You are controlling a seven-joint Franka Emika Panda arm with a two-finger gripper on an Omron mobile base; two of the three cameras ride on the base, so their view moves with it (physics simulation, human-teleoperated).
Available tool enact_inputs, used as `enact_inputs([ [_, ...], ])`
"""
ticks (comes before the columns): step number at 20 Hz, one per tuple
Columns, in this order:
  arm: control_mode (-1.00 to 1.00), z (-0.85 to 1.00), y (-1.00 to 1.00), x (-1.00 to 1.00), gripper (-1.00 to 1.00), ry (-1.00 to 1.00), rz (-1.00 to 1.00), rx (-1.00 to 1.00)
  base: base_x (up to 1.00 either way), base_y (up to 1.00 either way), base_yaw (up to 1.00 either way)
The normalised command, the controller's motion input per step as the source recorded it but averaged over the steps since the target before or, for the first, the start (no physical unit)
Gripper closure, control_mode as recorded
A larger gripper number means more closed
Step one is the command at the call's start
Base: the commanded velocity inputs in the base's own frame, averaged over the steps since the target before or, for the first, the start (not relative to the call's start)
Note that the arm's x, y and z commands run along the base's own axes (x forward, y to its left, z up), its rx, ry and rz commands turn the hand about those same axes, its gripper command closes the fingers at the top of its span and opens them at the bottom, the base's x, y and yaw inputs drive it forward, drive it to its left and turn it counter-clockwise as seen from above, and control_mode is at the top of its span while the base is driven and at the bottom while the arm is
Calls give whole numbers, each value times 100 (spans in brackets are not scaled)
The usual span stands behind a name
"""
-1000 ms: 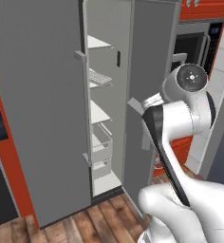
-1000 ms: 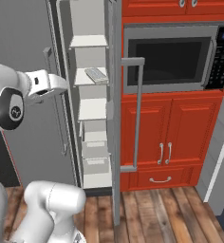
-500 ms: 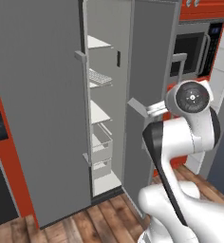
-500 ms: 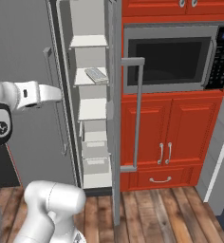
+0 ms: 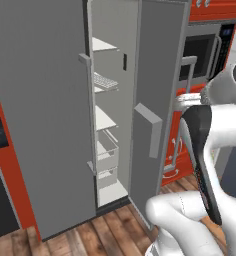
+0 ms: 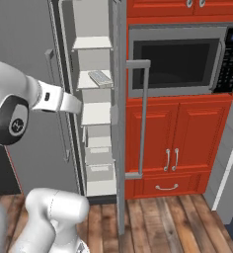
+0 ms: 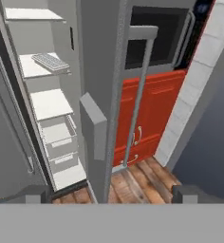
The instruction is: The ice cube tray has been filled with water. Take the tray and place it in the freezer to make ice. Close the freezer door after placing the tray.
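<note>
Grey freezer door stands open w/ ice cube tray on 2nd freezer shelf; gripper spread wide, empty, facing door edge.

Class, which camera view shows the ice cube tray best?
The hand view: the ice cube tray lies unobstructed on a freezer shelf, grid visible. The right base view shows it smaller; the left base view shows it at an angle on the shelf.
</note>
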Motion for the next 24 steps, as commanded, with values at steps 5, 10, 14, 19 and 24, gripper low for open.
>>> enact_inputs([
  [5,-100,0,-63,-69,-100,-3,0,41,0,0,0],
  [10,-100,-1,-47,-9,-100,-9,0,36,0,0,0],
  [14,-100,0,-39,16,-100,-2,-4,32,0,0,0],
  [19,-100,-32,-27,7,-100,-2,-1,31,0,0,0],
  [24,-100,-53,-11,11,-100,-1,-1,24,0,0,0],
])
